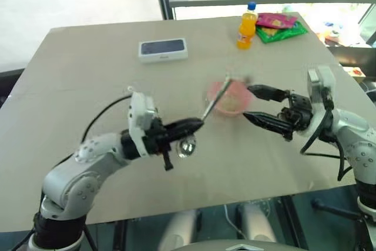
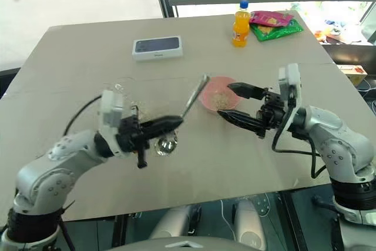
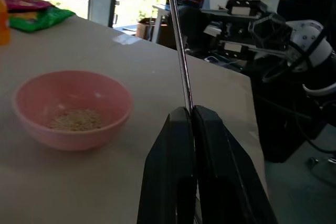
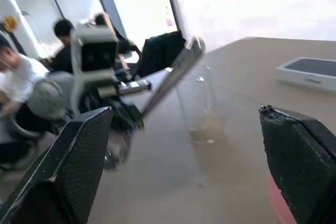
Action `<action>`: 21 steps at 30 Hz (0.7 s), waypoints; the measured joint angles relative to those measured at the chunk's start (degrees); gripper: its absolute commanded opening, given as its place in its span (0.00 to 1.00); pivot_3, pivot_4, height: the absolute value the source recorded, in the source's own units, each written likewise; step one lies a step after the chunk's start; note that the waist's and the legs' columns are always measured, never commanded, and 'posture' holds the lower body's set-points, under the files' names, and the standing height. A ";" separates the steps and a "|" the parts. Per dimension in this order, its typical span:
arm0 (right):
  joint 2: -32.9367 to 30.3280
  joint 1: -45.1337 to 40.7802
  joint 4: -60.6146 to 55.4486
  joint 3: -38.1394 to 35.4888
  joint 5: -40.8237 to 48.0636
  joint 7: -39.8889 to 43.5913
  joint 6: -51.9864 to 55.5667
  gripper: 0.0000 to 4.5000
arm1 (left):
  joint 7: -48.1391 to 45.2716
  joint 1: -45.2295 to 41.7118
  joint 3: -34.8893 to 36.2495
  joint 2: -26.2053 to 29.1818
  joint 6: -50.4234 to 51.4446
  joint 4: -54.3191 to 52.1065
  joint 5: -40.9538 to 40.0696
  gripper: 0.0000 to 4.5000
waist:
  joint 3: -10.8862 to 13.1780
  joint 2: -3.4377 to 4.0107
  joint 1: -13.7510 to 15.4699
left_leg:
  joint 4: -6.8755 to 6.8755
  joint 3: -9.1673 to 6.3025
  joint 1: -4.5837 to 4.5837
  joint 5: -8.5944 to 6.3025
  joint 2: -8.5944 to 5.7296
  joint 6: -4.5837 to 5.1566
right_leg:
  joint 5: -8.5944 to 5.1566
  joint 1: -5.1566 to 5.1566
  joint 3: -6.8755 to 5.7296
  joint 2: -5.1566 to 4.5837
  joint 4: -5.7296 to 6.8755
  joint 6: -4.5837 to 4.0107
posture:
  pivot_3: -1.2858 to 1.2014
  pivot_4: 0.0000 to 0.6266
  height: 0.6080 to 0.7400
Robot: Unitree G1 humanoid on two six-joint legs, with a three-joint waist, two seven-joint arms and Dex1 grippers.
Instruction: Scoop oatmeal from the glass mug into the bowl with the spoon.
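Left gripper [image 2: 176,121] clamped on the spoon [image 2: 194,97]: slim shiny silver handle angling up toward the bowl [image 2: 218,101], its oval end hanging below the fingers. Bowl is pink, small and shallow, mid-table, with a thin layer of pale oatmeal [image 3: 75,120] flakes inside. Right gripper [image 2: 230,101] spread wide, level, fingers above and just right of the bowl. Clear glass mug [image 4: 201,106] stands on the table [image 1: 88,98] by the left arm, some flakes at its bottom.
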 measured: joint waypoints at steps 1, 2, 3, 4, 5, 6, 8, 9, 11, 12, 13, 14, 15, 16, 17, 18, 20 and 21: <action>0.30 -0.64 -0.20 0.43 1.49 -0.87 1.59 1.00 | -1.23 -0.23 -1.24 -0.23 -0.21 1.12 0.45 0.01 | 0.00 0.00 0.03 | 0.00 0.00 0.00 0.00 0.00 0.00 | 0.00 0.00 0.00 0.00 -0.01 0.00 | 0.52 0.24 1.00; 0.57 -1.06 -0.13 0.77 2.28 -1.46 2.69 1.00 | -2.20 -0.91 -2.54 -0.45 -0.39 2.33 1.18 0.01 | 0.00 0.00 0.08 | 0.00 0.01 0.00 0.00 -0.02 0.00 | 0.00 0.00 0.00 -0.01 -0.01 0.00 | 0.52 0.24 1.00; 1.19 -1.70 -0.06 1.44 3.22 -2.27 4.04 1.00 | -3.31 -1.79 -3.92 -0.99 -0.62 3.83 1.95 0.01 | 0.01 0.00 0.18 | 0.00 0.01 -0.03 0.00 -0.02 0.01 | 0.00 -0.01 -0.01 0.00 -0.01 0.00 | 0.52 0.24 1.00; 1.94 -2.30 -0.06 2.36 4.57 -3.04 5.55 1.00 | -4.58 -2.68 -5.32 -1.79 -1.00 5.44 2.81 0.01 | 0.01 0.00 0.24 | 0.00 0.00 -0.04 0.00 -0.03 0.00 | 0.00 -0.01 -0.02 -0.01 -0.03 0.00 | 0.52 0.24 1.00; 2.22 -2.55 -0.05 2.66 5.24 -3.56 6.23 1.00 | -5.17 -3.24 -5.89 -2.05 -1.21 6.29 3.30 0.01 | 0.01 0.00 0.27 | 0.00 -0.01 -0.05 0.01 -0.03 -0.01 | 0.00 -0.02 -0.02 -0.01 -0.03 0.00 | 0.52 0.24 1.00; 2.67 -3.02 -0.02 2.66 6.12 -4.36 7.06 1.00 | -6.19 -4.28 -6.56 -2.29 -1.68 7.58 4.05 0.01 | 0.01 0.00 0.30 | 0.00 -0.02 -0.08 0.02 -0.03 -0.02 | 0.00 -0.05 -0.03 -0.01 -0.04 0.00 | 0.52 0.24 1.00; 3.20 -4.10 0.00 2.62 7.68 -5.66 8.17 1.00 | -7.84 -6.39 -7.06 -3.47 -3.75 10.12 6.14 0.01 | 0.01 0.00 0.27 | 0.00 -0.01 -0.09 0.11 -0.04 -0.18 | 0.00 -0.07 -0.03 -0.01 -0.04 0.00 | 0.52 0.24 1.00; 3.31 -4.35 0.00 2.59 8.11 -6.09 8.42 1.00 | -8.33 -7.11 -7.07 -4.15 -4.43 10.98 6.73 0.01 | 0.01 0.00 0.27 | 0.00 -0.01 -0.09 0.13 -0.04 -0.21 | 0.00 -0.07 -0.03 -0.01 -0.05 0.00 | 0.52 0.24 1.00; 3.50 -4.39 0.00 2.54 8.76 -7.03 9.07 1.00 | -9.10 -8.31 -7.39 -5.68 -5.16 12.15 7.14 0.01 | 0.01 0.00 0.26 | 0.00 -0.01 -0.11 0.13 -0.04 -0.21 | 0.00 -0.07 -0.03 -0.02 -0.06 0.01 | 0.52 0.24 1.00; 3.59 -4.38 0.00 2.61 8.85 -7.30 9.39 1.00 | -9.35 -8.66 -7.70 -6.08 -5.29 12.60 7.46 0.01 | 0.01 0.00 0.25 | 0.00 -0.01 -0.12 0.13 -0.04 -0.21 | 0.00 -0.08 -0.03 -0.02 -0.07 0.01 | 0.52 0.24 1.00; 3.59 -4.35 0.00 2.68 8.88 -7.42 9.55 1.00 | -9.71 -8.71 -8.11 -6.38 -5.37 13.01 7.89 0.01 | 0.01 0.00 0.24 | 0.00 -0.01 -0.12 0.13 -0.04 -0.21 | 0.00 -0.08 -0.03 -0.02 -0.07 0.01 | 0.52 0.24 1.00; 3.59 -4.32 -0.01 2.68 8.88 -7.52 9.66 0.95 | -10.06 -8.70 -8.77 -6.61 -5.44 13.31 8.38 0.00 | 0.01 0.00 0.15 | 0.00 0.00 -0.13 0.13 -0.04 -0.21 | 0.00 -0.09 -0.03 -0.02 -0.07 0.01 | 0.52 0.24 1.00; 3.59 -4.32 0.00 2.68 8.88 -7.56 9.69 0.88 | -10.20 -8.70 -8.98 -6.65 -5.49 13.39 8.66 0.00 | 0.01 0.00 0.10 | 0.00 0.00 -0.13 0.12 -0.04 -0.20 | 0.00 -0.10 -0.03 -0.02 -0.07 0.01 | 0.52 0.24 1.00; 3.64 -4.32 0.00 2.68 8.87 -7.93 9.67 0.82 | -10.48 -8.70 -9.14 -6.67 -5.58 13.59 8.95 0.00 | 0.01 0.00 0.04 | 0.00 -0.01 -0.13 0.12 -0.03 -0.20 | 0.01 -0.10 -0.03 -0.01 -0.06 0.01 | 0.52 0.24 1.00; 3.71 -4.30 0.00 2.67 8.85 -8.27 9.63 0.72 | -10.87 -8.70 -9.12 -6.65 -5.72 13.67 9.00 0.00 | 0.01 0.00 0.02 | 0.00 -0.02 -0.13 0.12 -0.03 -0.19 | 0.00 -0.10 -0.04 -0.01 -0.06 0.01 | 0.52 0.24 1.00; 3.79 -4.29 0.00 2.64 8.80 -8.55 9.50 0.62 | -11.31 -8.69 -9.11 -6.64 -5.87 13.67 9.01 0.00 | 0.01 0.00 0.02 | 0.00 -0.02 -0.12 0.11 -0.03 -0.17 | 0.00 -0.10 -0.04 -0.01 -0.04 0.01 | 0.52 0.24 1.00; 3.79 -4.25 0.00 2.61 8.48 -8.65 9.34 0.43 | -11.84 -8.63 -9.09 -6.61 -5.98 13.66 8.98 0.00 | 0.01 0.00 0.04 | 0.00 -0.02 -0.12 0.09 -0.03 -0.14 | 0.01 -0.10 -0.05 -0.01 -0.04 0.01 | 0.52 0.24 1.00; 3.75 -4.05 0.01 2.53 8.12 -8.65 9.28 0.33 | -12.32 -8.49 -9.07 -6.54 -5.99 13.66 8.92 0.00 | 0.01 0.00 0.04 | 0.00 -0.02 -0.12 0.09 -0.03 -0.14 | 0.01 -0.10 -0.05 -0.01 -0.04 0.01 | 0.52 0.24 1.00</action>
